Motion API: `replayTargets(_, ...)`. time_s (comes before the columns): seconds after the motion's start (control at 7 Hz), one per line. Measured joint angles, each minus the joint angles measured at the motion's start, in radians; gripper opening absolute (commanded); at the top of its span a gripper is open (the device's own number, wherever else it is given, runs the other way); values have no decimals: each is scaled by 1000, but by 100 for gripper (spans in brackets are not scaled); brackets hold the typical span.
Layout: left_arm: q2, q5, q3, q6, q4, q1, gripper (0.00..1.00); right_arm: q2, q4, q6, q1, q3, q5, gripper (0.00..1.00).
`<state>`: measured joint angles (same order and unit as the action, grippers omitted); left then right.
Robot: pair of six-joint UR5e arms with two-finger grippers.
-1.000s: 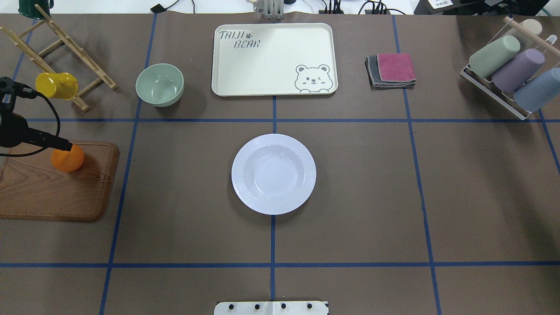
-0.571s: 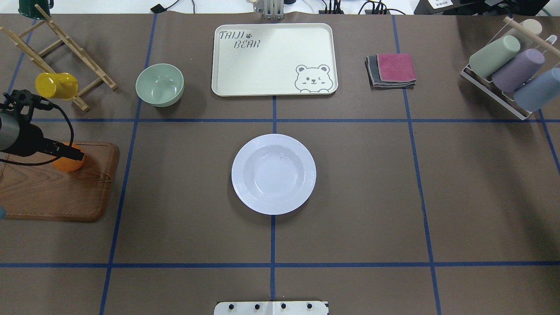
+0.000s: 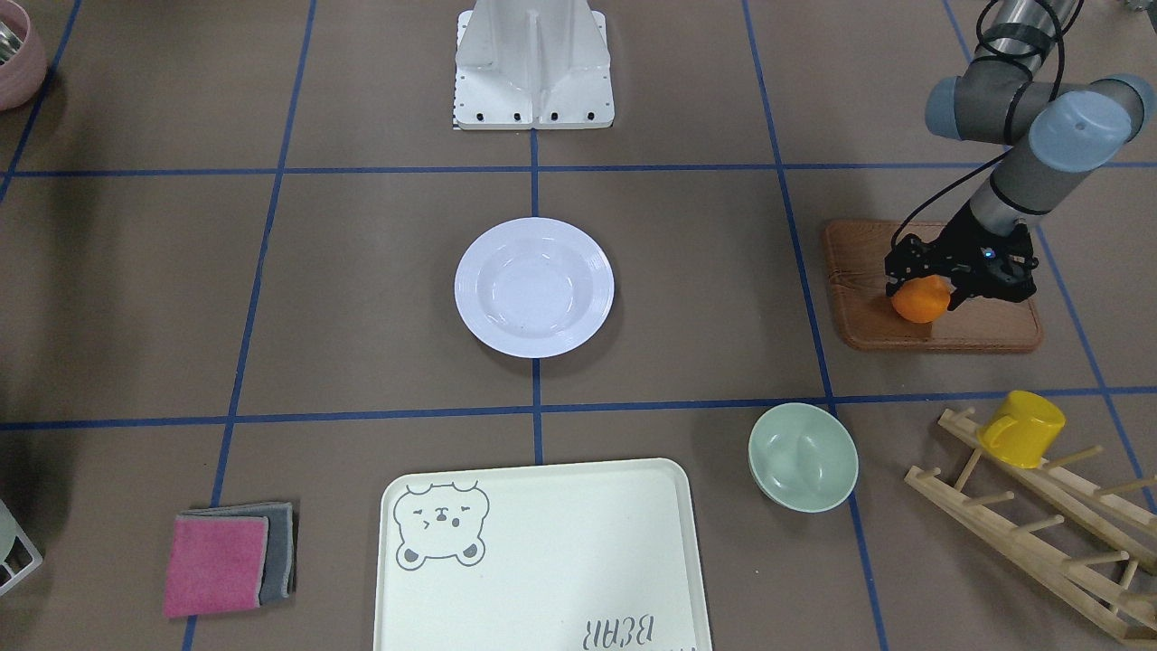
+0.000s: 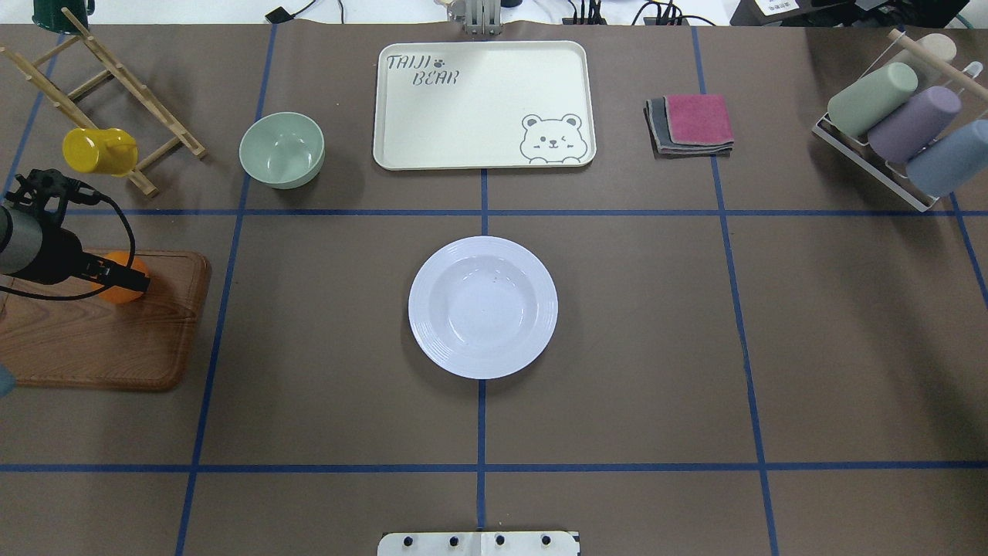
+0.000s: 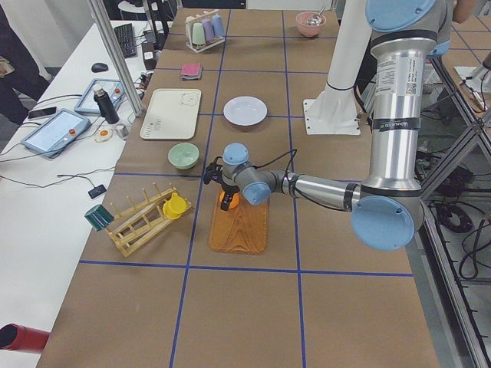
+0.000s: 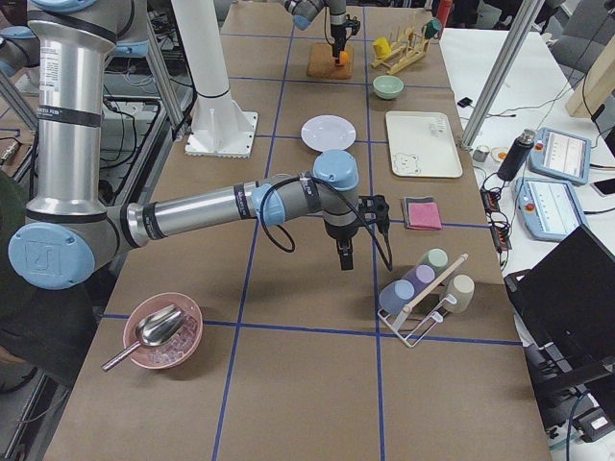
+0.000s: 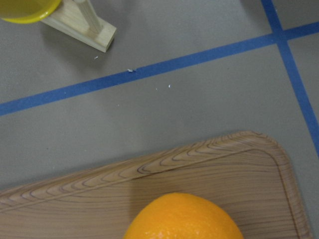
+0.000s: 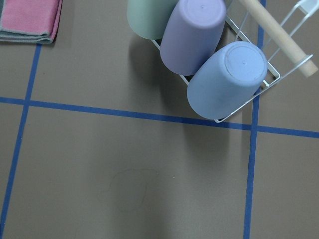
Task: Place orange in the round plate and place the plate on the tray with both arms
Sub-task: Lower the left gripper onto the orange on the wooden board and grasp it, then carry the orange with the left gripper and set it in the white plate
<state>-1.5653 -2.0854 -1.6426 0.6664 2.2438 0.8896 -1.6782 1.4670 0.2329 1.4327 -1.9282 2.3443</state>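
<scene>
The orange [image 3: 920,303] rests on the brown wooden board [image 3: 985,327], near its far corner. My left gripper [image 3: 926,291] is lowered over it, open, with a black finger on each side of the fruit. From overhead only slivers of the orange [image 4: 117,294] show under the left gripper [image 4: 127,279]. In the left wrist view the orange [image 7: 182,219] fills the bottom edge. The white round plate [image 4: 421,309] sits empty at the table's centre. The cream bear tray [image 4: 478,108] lies beyond it. My right gripper [image 6: 344,257] hangs above bare table near the cup rack; it is open.
A pale-green bowl [image 4: 282,149] stands left of the tray. A yellow mug [image 4: 96,150] hangs on a wooden rack [image 4: 116,73]. Folded cloths [image 4: 691,123] lie right of the tray. A wire rack of cups [image 4: 895,116] is far right.
My left gripper has moved over the orange and come down around it, hiding most of the fruit from overhead. Plate and tray have not moved.
</scene>
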Motion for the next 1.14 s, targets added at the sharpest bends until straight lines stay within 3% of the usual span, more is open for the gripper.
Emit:
replayTargets(0.86, -31, -9, -113, 41, -68, 2, 0, -1, -6, 0, 0, 0, 3, 100)
replayTargets(1.14, -128, -4, -180, 133, -235, -15, 0, -2, -7, 0, 0, 1, 3, 100)
